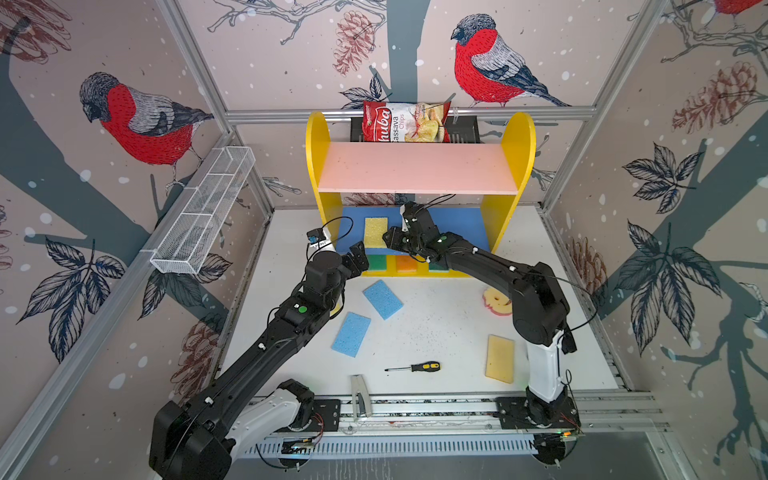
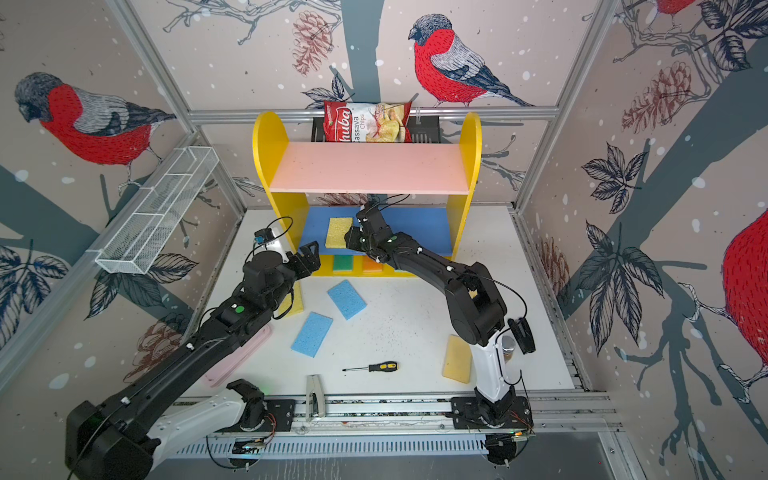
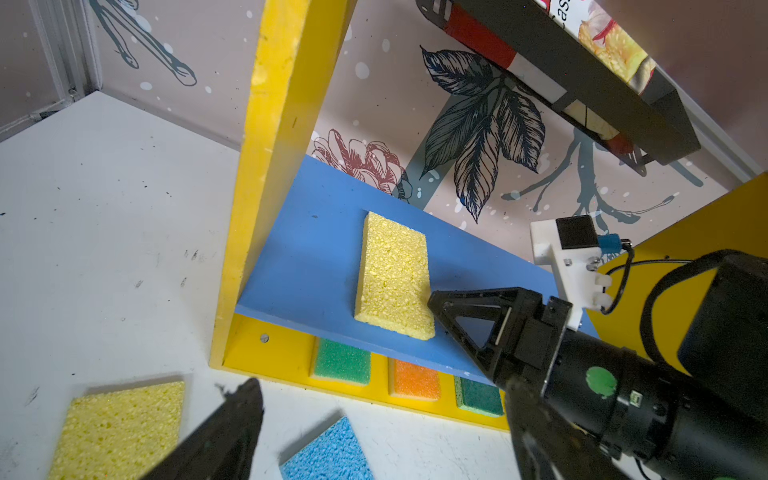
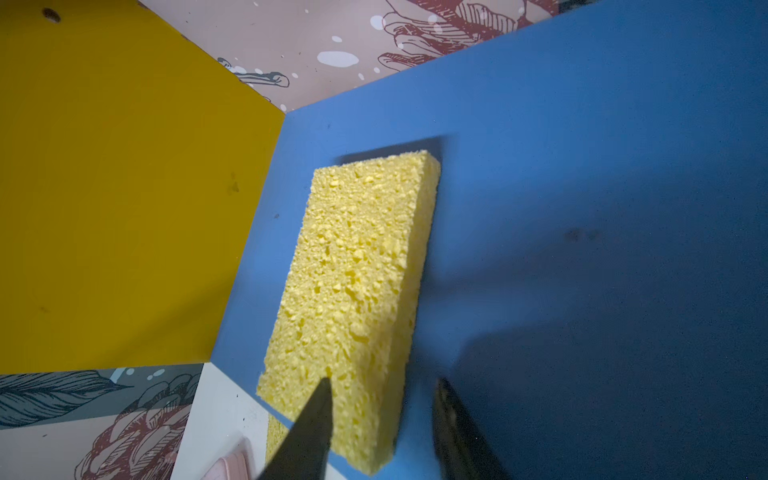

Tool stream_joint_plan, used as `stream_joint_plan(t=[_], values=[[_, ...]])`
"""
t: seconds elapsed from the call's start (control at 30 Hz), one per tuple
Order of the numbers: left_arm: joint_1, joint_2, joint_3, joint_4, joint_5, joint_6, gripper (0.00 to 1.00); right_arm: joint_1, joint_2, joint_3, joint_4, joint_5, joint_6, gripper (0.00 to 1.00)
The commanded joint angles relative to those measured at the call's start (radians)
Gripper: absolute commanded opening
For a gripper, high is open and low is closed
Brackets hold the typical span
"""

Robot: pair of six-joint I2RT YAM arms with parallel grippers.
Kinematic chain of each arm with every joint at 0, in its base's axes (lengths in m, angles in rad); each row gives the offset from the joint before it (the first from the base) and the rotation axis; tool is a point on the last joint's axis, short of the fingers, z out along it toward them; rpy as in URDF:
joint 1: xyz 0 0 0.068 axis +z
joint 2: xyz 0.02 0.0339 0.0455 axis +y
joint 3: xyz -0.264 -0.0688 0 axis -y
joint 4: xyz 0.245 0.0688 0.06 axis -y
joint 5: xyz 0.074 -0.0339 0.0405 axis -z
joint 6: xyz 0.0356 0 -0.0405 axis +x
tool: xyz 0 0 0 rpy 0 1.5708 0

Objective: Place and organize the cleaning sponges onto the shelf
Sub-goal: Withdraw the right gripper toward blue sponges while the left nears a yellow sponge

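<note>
The yellow sponge (image 4: 353, 270) lies flat on the blue middle board (image 4: 582, 166) of the shelf (image 1: 517, 166), long axis near-to-far, its near right corner between the released right claw's (image 4: 384, 382) tips, so retreat likely runs nearward.

The walls (image 1: 291, 50) carry pale wallpaper with red-breasted birds (image 1: 141, 120), pinecones (image 1: 353, 41) and dark leaves (image 1: 665, 174). Silver rails (image 1: 270, 115) edge them; a white speckled floor (image 1: 436, 332) fills the lower middle.

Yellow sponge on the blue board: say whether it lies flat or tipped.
Flat: the yellow sponge rests broad face down on the blue board.
</note>
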Motion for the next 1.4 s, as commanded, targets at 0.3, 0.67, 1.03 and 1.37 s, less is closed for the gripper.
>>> stream_joint_plan(t=[0.3,0.67,1.03,1.37], values=[[0.000,-0.152,-0.011,-0.072,-0.121,0.033,0.95,0.106,-0.277,-0.239,0.081,0.204,-0.225,0.53],[0.002,-0.281,-0.087,-0.099,-0.226,0.035,0.97,0.247,-0.386,-0.556,0.117,0.211,-0.360,0.61],[0.002,-0.260,-0.124,0.068,-0.265,0.046,0.96,0.251,-0.314,-0.668,0.149,0.137,-0.281,0.64],[0.014,-0.233,-0.162,0.011,-0.348,0.009,0.97,0.266,-0.284,-0.643,0.164,0.113,-0.328,0.65]])
